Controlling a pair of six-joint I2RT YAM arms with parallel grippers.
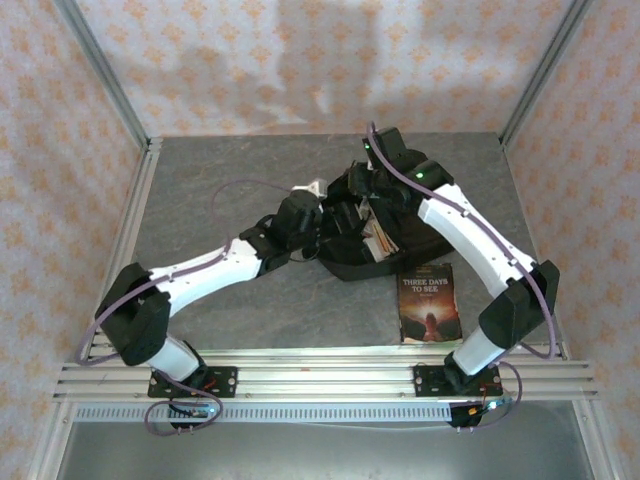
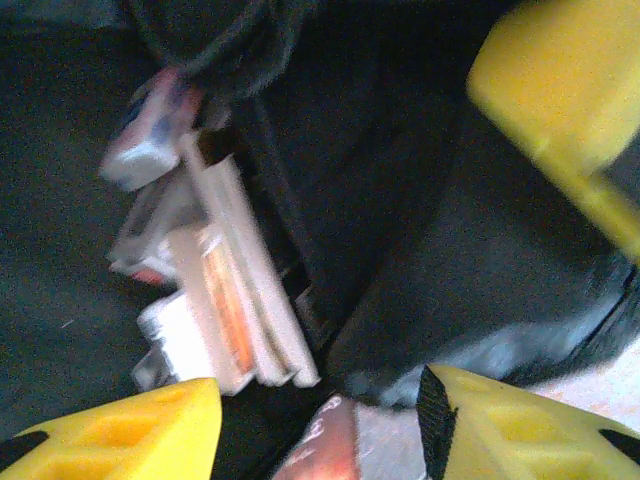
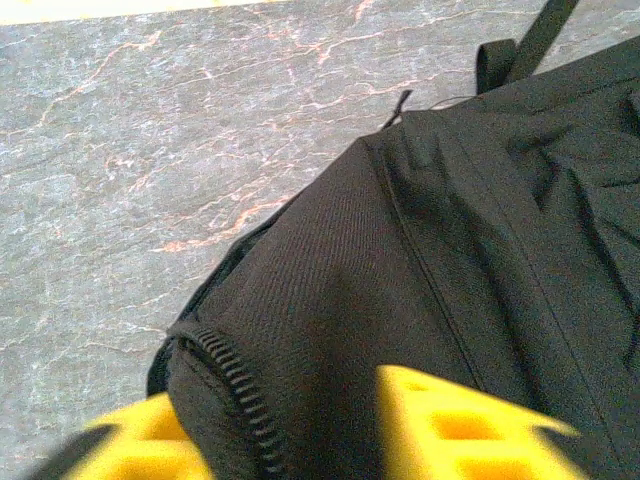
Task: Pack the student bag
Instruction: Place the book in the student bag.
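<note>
Top external view has the bag (image 1: 345, 265) lying mid-bench (image 1: 220, 180), slightly far, with both arms meeting over it and one book (image 1: 431, 302) lying flat just near-right of it. Over the stacked books (image 2: 230, 290) inside the bag, the left pincer (image 2: 320, 385) stands open. The right pincer (image 3: 275, 390) is spread too, astride the bag's zip edge (image 3: 235, 400).
</note>
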